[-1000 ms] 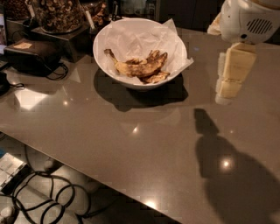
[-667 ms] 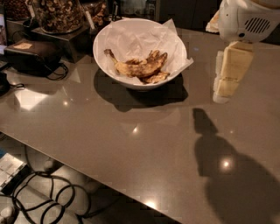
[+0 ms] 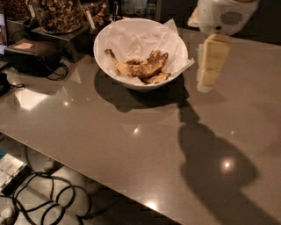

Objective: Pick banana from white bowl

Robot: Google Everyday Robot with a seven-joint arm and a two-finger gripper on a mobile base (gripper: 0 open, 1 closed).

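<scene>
The white bowl (image 3: 109,66) stands at the back of the grey counter, lined with crumpled white paper. In it lies the banana (image 3: 134,68), long, dull yellow with brown-black blotches, its thin dark stem pointing to the upper left. Shorter brown pieces lie beside it on the right. My gripper (image 3: 206,72) hangs above the counter just right of the bowl's rim, apart from the bowl, holding nothing visible. Its pale fingers (image 3: 213,57) point down.
A clear jar of brown snacks (image 3: 57,13) stands on a dark box behind the bowl at the left. A black pouch with a cord (image 3: 33,55) lies left of the bowl. The counter's front edge runs diagonally; cables (image 3: 48,193) lie on the floor below.
The view has not shifted. My gripper has moved a little left, toward the bowl's right rim. The banana has not moved.
</scene>
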